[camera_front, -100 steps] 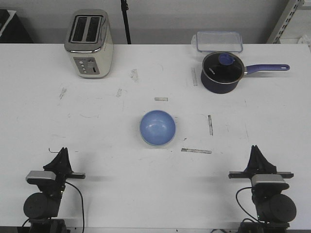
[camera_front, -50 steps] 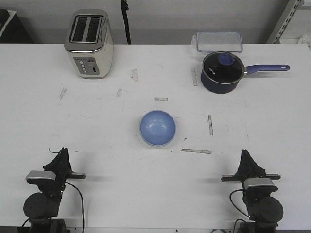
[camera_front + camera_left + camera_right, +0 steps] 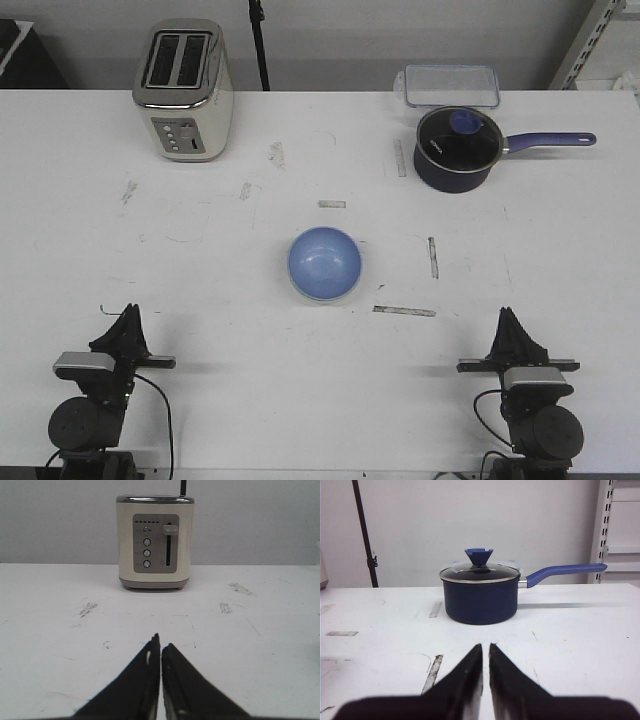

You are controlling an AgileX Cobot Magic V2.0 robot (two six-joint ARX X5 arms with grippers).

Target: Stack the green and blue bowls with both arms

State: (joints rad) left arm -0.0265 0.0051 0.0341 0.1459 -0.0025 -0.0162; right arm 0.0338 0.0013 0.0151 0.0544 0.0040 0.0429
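The white surface [image 3: 200,280] was scuffed, with tape strips. The blue bowl [image 3: 324,263] sat mid-surface before a grey wall. The left claw [image 3: 160,647] and right claw [image 3: 485,647] were pressed together, empty.

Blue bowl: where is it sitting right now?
In the front view the blue bowl sits near the table's centre, roughly midway between both grippers, nearer than the toaster and saucepan.

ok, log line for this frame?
left gripper: shut, empty | right gripper: shut, empty | blue bowl: mid-table, untouched | green bowl: not visible

Front view looks down over the table [image 3: 200,280]; wrist views skim it, facing forward.
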